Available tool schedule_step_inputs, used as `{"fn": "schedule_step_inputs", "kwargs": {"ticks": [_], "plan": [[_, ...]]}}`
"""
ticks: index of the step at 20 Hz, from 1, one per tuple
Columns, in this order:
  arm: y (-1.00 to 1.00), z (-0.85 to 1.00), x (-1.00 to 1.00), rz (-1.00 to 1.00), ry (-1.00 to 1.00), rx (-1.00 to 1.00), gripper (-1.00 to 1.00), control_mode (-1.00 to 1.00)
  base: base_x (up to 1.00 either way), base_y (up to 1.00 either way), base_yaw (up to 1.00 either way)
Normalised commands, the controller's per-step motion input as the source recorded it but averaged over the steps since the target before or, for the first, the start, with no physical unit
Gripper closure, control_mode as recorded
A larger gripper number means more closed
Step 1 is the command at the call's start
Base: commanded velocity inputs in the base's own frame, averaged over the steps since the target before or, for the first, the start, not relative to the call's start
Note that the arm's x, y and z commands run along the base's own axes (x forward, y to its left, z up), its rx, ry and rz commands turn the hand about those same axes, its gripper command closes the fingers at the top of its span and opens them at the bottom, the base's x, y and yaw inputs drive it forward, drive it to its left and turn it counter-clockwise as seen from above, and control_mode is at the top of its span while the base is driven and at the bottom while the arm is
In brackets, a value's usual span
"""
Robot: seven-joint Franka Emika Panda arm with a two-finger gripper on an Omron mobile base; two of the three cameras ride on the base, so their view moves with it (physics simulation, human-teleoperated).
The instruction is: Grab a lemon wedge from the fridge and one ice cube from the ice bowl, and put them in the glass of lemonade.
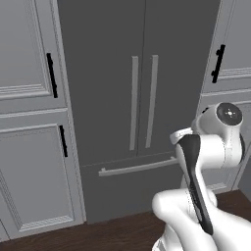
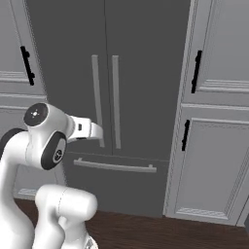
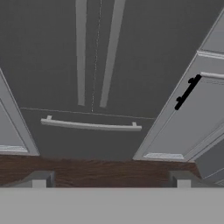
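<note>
The fridge (image 1: 139, 98) stands closed, its two upper doors meeting at a thin centre seam with a pair of long light-grey upright handles (image 1: 144, 102) on either side of that seam, and a drawer below them carrying one horizontal bar handle (image 1: 137, 167). Lighter grey cabinets (image 1: 29, 117) with short black handles flank the fridge on both sides, and a dark wooden floor (image 1: 122, 230) runs along its foot. The lemon wedge must be behind those shut doors, so it cannot be seen, and neither the ice bowl nor the glass of lemonade is in front of the fridge here. The arm (image 1: 211, 147) is folded in front of the fridge, near its lower part, which looks like a resting pose taken while the base lines up squarely with the doors. In the hand view the gripper (image 3: 111, 178) faces the fridge from a low angle, its two fingertips (image 3: 39, 178) set wide apart with nothing between them, well short of any handle; the jaws are spread and empty. Judging by this, the task has hardly begun: a door has to be pulled open first, probably by one of the upright handles, before the wedge can be reached.
</note>
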Motion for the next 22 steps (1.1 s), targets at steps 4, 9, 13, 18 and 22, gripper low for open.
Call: {"fn": "schedule_step_inputs", "kwargs": {"ticks": [4,9,13,18,22], "plan": [[0.00,0.00,0.00,0.00,0.00,0.00,-1.00,1.00,-0.28,0.02,0.04],[0.00,0.00,0.00,0.00,0.00,0.00,-1.00,1.00,-0.48,0.17,0.15],[0.00,0.00,0.00,0.00,0.00,0.00,-1.00,1.00,0.04,0.20,0.10],[0.00,0.00,0.30,0.00,0.00,0.00,-1.00,-1.00,0.07,0.01,0.00],[0.00,0.00,0.34,0.00,0.00,0.00,-1.00,-1.00,0.00,0.00,0.00]]}}
